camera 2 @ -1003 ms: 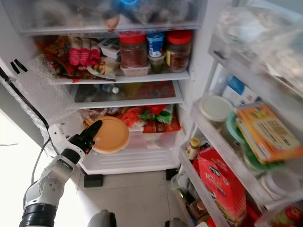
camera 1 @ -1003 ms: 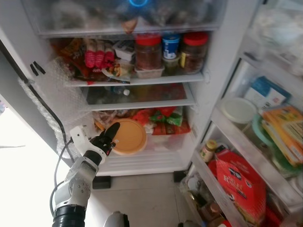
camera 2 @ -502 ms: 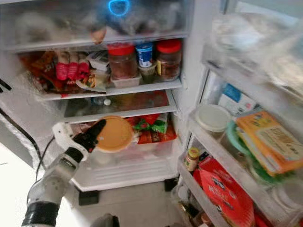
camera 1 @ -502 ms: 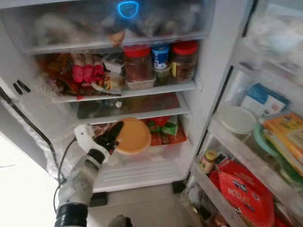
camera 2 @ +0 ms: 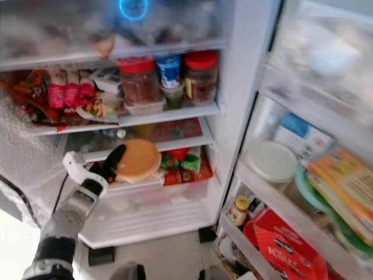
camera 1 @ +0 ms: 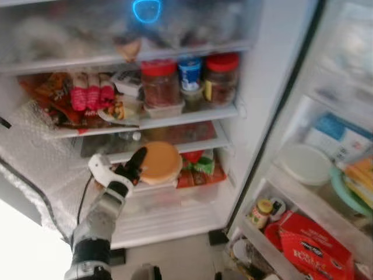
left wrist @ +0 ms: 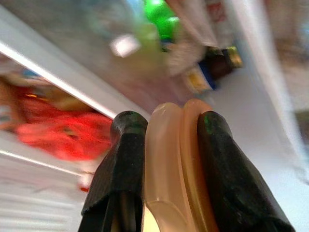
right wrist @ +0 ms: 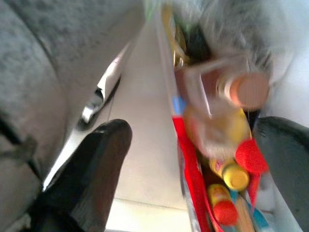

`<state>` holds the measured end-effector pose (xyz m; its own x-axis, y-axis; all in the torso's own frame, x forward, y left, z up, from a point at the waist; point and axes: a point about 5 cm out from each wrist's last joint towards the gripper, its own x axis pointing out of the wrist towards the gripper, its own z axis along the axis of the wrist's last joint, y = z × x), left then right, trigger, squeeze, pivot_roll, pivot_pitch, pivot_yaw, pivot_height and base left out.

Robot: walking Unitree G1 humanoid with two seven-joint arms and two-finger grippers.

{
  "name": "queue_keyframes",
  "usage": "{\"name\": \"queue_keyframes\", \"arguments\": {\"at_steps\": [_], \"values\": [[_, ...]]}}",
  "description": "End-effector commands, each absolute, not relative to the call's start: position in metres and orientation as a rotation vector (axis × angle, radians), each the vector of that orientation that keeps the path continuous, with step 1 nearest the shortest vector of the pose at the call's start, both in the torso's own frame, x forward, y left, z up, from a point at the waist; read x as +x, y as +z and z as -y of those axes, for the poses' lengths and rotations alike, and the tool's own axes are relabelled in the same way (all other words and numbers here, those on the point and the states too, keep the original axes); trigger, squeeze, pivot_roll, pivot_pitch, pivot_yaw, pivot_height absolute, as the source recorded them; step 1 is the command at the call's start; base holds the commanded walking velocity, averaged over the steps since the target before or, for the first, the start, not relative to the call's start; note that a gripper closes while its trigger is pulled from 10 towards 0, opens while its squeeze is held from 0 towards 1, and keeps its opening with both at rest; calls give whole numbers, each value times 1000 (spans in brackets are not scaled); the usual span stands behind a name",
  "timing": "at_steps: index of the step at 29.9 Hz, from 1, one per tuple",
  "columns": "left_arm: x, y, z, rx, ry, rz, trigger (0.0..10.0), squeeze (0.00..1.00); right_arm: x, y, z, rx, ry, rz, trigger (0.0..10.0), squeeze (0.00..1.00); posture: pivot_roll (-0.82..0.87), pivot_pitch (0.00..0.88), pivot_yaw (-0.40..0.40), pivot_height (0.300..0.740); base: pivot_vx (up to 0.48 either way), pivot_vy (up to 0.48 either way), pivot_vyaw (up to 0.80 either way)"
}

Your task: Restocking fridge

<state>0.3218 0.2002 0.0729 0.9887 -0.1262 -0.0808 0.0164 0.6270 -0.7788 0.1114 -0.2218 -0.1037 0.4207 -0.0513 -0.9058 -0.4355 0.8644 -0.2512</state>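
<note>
**Left end effector clamped on an orange-lidded container**

Two black fingers [left wrist: 120, 169] of the left end effector [left wrist: 174, 145] press against either side of a flat container [left wrist: 161, 169] seen edge-on: a pale translucent body beside an orange lid [left wrist: 195, 159]. Beyond it, blurred, run white shelf edges [left wrist: 58, 82], with a red packet [left wrist: 53, 125] below one, something bright green [left wrist: 161, 14] farther off, and a dark jar with a yellow label [left wrist: 215, 67] beside a white wall [left wrist: 270, 121].
</note>
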Motion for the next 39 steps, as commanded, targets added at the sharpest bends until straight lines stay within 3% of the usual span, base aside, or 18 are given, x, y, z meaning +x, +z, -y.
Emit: {"name": "queue_keyframes", "arguments": {"at_steps": [1,20,31,39], "values": [[330,77,-189,-901,-118,-120,10000,0,93,-111,212,-488,319,-1184,10000,0,-40,100,44,658,300,0,0],[352,72,-185,-892,-7,-141,10000,0,90,-111,214,-496,326,-1188,10000,0,-109,120,25,658,290,0,0],[354,73,-189,-856,88,-119,10000,0,89,-111,214,-498,329,-1188,10000,0,-131,132,15,658,0,0,0],[353,71,-203,-958,261,-85,10000,0,89,-111,216,-503,331,-1186,10000,0,-135,134,5,658,0,0,0]]}}
